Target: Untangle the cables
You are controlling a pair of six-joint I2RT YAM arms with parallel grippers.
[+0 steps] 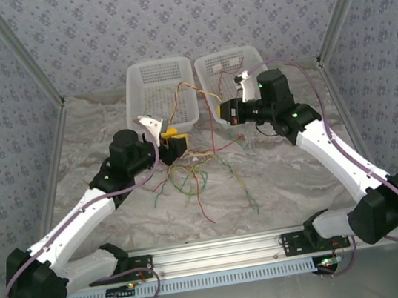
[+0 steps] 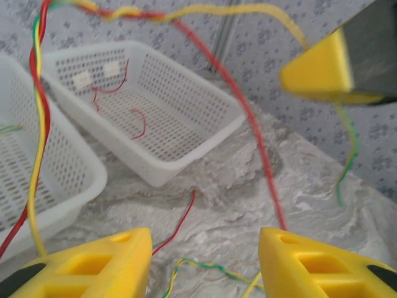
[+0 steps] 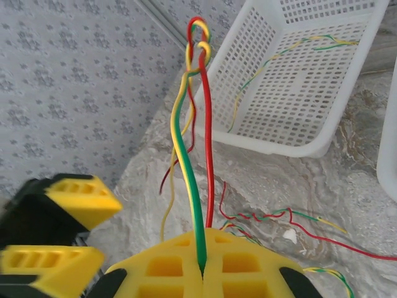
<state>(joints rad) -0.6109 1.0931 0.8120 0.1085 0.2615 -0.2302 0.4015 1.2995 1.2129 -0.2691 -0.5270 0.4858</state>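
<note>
Top view: thin cables (image 1: 188, 173) are hard to trace beside the left fingers (image 1: 174, 145). Right fingers (image 3: 167, 267) pinch a green-yellow strand (image 3: 194, 198), knotted above them. Left fingers stand half apart, a red strand (image 2: 260, 155) crossing beyond; contact unclear.

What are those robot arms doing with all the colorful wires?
They are trying to untangle a bunch of red, green and yellow cables. The right hand is pinched shut on a green-and-yellow strand and holds it up, where it twists with a red one into a knot. The left hand is open close by, gripping nothing. More wires lie loose on the table, and a few sit in the two white baskets.
</note>
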